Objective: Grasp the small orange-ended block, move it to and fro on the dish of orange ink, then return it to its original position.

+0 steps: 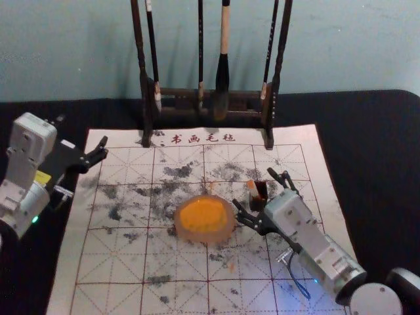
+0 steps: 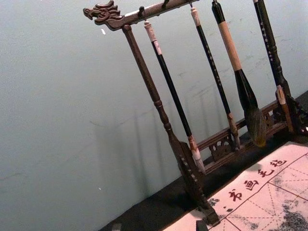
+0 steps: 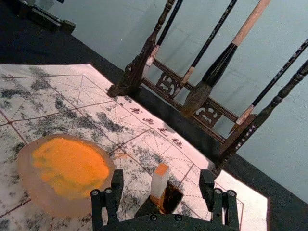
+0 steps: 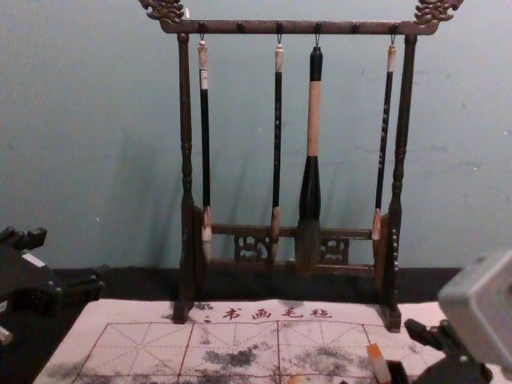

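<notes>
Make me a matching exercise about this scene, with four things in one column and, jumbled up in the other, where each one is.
Things:
1. orange-ended block
2. dish of orange ink
3. thickest brush
4. left gripper

Places:
A. hanging from the wooden rack
B. near the left edge of the mat, fingers apart
C. between the open fingers of the right gripper
D. lying on the mat, left of the block

Pairs: 1-C, 2-D, 3-A, 4-B

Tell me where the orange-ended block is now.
In the head view, the orange-ended block is right of the ink dish, beside a dark piece, between the open fingers of the right tool.
</notes>
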{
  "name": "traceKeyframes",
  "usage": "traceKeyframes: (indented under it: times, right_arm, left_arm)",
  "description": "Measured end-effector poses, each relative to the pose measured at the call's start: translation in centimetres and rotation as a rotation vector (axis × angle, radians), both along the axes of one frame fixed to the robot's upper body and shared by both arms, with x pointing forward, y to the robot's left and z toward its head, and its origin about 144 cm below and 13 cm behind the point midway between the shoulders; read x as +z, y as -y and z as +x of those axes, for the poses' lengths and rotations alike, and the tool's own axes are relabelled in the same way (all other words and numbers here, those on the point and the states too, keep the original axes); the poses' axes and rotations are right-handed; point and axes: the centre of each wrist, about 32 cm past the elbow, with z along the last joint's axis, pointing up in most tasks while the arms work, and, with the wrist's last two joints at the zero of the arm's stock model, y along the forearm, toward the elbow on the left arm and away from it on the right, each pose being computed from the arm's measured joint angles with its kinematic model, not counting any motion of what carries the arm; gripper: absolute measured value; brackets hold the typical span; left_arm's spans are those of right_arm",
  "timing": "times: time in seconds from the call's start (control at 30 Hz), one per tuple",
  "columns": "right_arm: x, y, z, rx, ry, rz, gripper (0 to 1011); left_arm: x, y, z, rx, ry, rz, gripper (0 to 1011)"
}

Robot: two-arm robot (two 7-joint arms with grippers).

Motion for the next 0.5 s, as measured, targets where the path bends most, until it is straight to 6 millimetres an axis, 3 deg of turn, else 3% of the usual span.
traceKeyframes:
  times: [0.5]
  right_arm:
    - [0.27, -0.87, 1.09, -0.032, -0.038, 0.003, 1000]
  left_arm:
    - [0.00, 0.00, 0.00, 0.000, 0.000, 0.000, 1001]
